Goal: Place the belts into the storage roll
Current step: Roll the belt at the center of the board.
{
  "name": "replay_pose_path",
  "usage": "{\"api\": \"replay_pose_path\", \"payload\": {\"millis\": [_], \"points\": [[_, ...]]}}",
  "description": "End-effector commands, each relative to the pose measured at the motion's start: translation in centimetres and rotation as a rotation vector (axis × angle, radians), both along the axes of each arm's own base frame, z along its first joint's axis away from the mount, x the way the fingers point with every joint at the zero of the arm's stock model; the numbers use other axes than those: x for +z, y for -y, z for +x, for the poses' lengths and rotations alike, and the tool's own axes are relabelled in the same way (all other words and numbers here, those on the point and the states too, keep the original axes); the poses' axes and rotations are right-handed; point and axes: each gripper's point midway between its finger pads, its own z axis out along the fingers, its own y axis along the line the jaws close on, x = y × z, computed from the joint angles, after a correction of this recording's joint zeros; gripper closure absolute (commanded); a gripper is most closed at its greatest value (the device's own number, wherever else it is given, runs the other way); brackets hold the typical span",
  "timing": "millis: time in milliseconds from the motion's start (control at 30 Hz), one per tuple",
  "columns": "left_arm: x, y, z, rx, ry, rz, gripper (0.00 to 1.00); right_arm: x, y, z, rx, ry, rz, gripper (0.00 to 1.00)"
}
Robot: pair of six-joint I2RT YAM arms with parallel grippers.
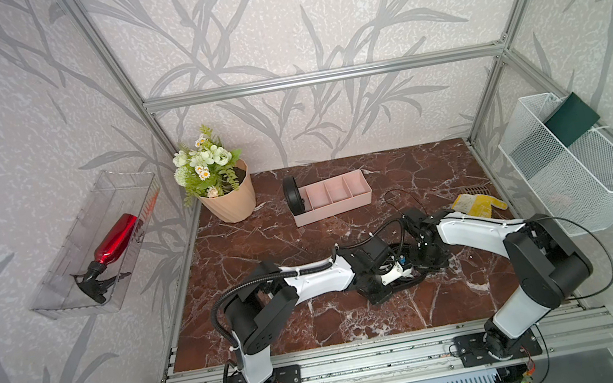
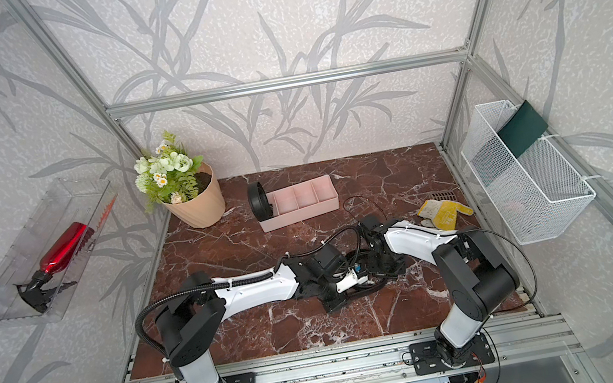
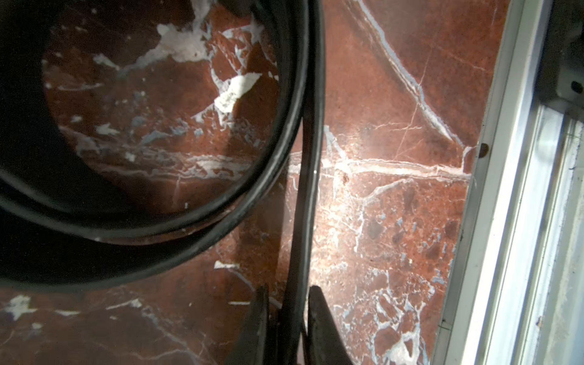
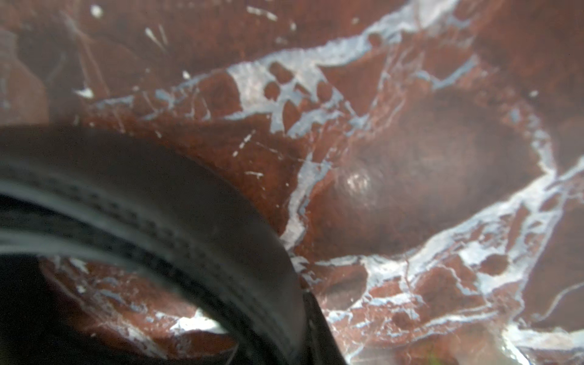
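The pale pink storage roll (image 1: 341,207) (image 2: 306,214) lies at the back of the marble table. One coiled black belt (image 1: 293,195) (image 2: 258,200) stands on edge in its left end compartment. A second belt (image 1: 416,278) (image 3: 284,126) (image 4: 189,205) lies as a loose coil mid-table, under both wrists. My left gripper (image 1: 394,270) (image 3: 289,303) is shut on one strand of it, a finger on each side. My right gripper (image 1: 426,261) (image 4: 294,309) has the coil's band pressed against its one visible finger (image 4: 319,331); the other finger is hidden behind the band.
A peach flowerpot (image 1: 229,205) stands left of the tray. A yellow glove (image 1: 475,204) and a floor drain (image 1: 475,189) lie at the right. A white mesh basket (image 1: 574,164) hangs on the right wall, and a clear bin with a red spray bottle (image 1: 114,237) on the left.
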Motion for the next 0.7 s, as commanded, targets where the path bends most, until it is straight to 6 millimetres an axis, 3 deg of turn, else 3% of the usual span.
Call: {"api": "replay_pose_path", "payload": {"millis": [0,667], "points": [[-2.0,-6.3,-1.7,0.02,-0.082,0.223,1.0,-1.1,3.3,0.7,0.035,0.014,-0.168,0.8],[-1.3,-9.8,1.2,0.129,-0.037,0.256,1.0,-1.1,4.8,2.8,-0.013,0.001,-0.208,0.76]]}}
